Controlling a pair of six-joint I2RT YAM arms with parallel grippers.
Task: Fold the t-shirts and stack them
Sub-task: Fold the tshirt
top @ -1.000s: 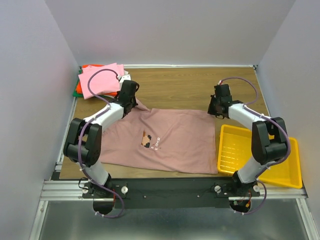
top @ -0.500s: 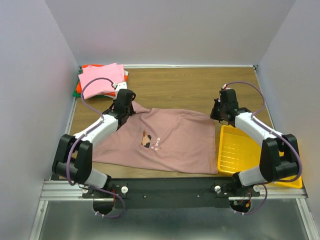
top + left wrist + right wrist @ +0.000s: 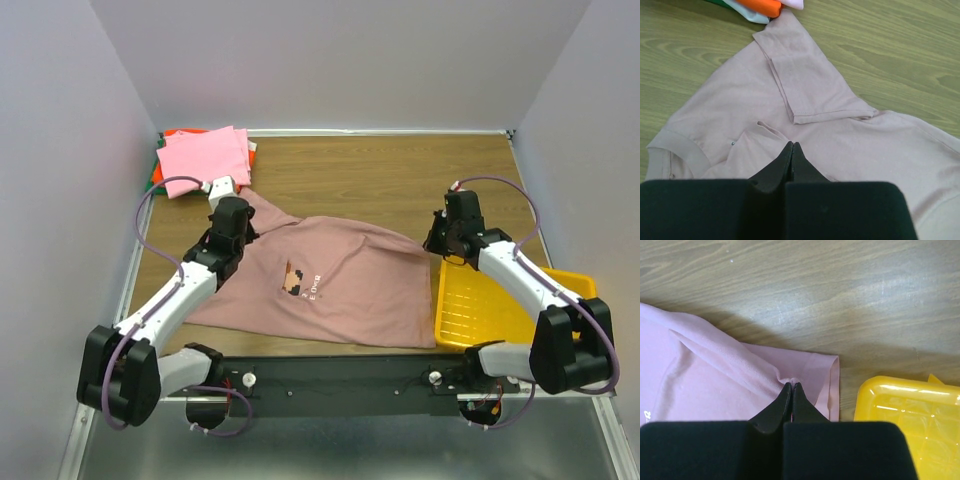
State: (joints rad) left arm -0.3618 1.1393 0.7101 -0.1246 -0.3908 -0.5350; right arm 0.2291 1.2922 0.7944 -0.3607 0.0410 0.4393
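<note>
A dusty mauve-pink t-shirt (image 3: 340, 290) with a small pixel chest print (image 3: 297, 280) lies spread across the table's near half. My left gripper (image 3: 236, 238) is shut on nothing, above the cloth near the shirt's far left shoulder; in the left wrist view the closed tips (image 3: 792, 145) hover above the cloth below a doubled-over sleeve (image 3: 810, 85). My right gripper (image 3: 438, 246) is shut on the far right hem corner, where the fabric (image 3: 715, 375) bunches at the tips (image 3: 792, 386). Folded t-shirts are stacked at the back left, bright pink (image 3: 200, 160) on top of orange-red (image 3: 176, 133) and green (image 3: 154, 186).
A yellow plastic tray (image 3: 520, 320) sits at the right near corner, its rim (image 3: 910, 390) just right of the right gripper. The folded stack's orange edge (image 3: 762, 6) shows at the top of the left wrist view. Grey walls enclose the wooden table (image 3: 380, 180).
Both grippers have come toward the near edge, the right one dragging the shirt's far edge with it. That edge now slopes and folds over instead of lying flat.
</note>
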